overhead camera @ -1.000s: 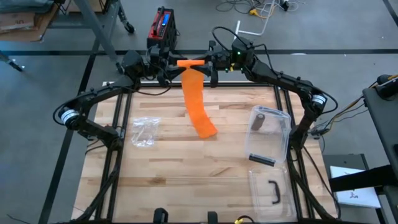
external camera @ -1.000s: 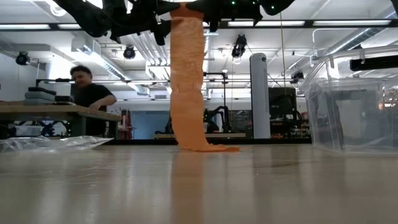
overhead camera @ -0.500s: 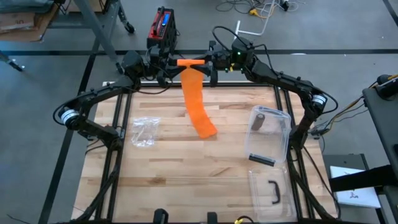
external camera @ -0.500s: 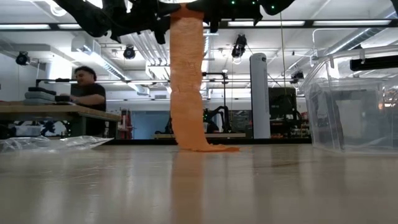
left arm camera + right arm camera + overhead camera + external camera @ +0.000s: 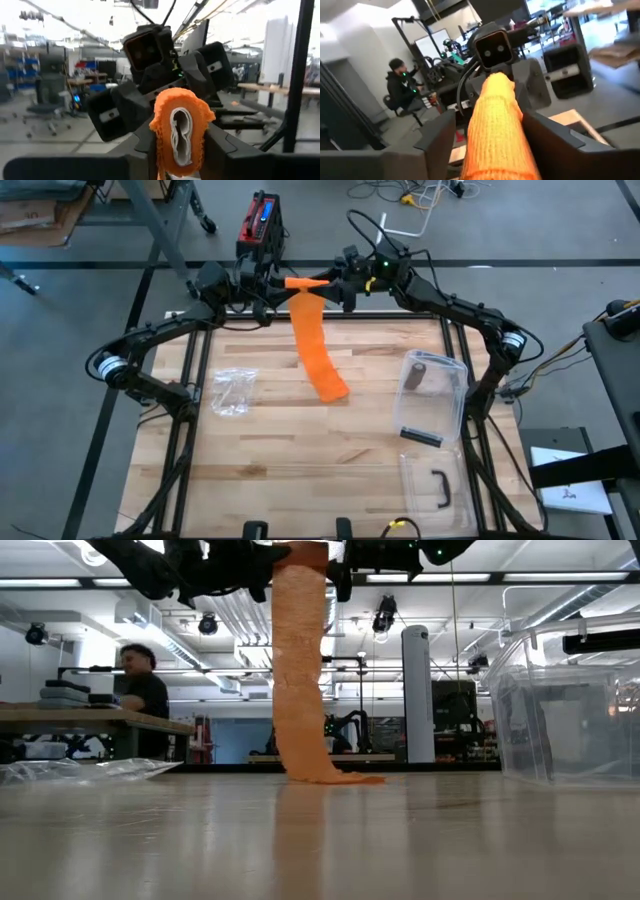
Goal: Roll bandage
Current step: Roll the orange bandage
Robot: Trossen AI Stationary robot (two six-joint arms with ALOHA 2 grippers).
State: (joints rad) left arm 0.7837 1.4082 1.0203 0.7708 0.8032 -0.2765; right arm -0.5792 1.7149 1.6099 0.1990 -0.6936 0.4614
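Wooden tabletop (image 5: 300,450): your clear bin (image 5: 432,397) holds a dark roll (image 5: 417,373). Orange bandage (image 5: 316,350) hangs from its rolled end at the far edge down to the tabletop. Left gripper (image 5: 273,282) is clamped on the roll. Right gripper (image 5: 336,284) flanks the other end; can't tell whether it grips.

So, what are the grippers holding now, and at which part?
The orange bandage: its rolled top end sits between the left gripper and the right gripper. The loose tail hangs to the table.
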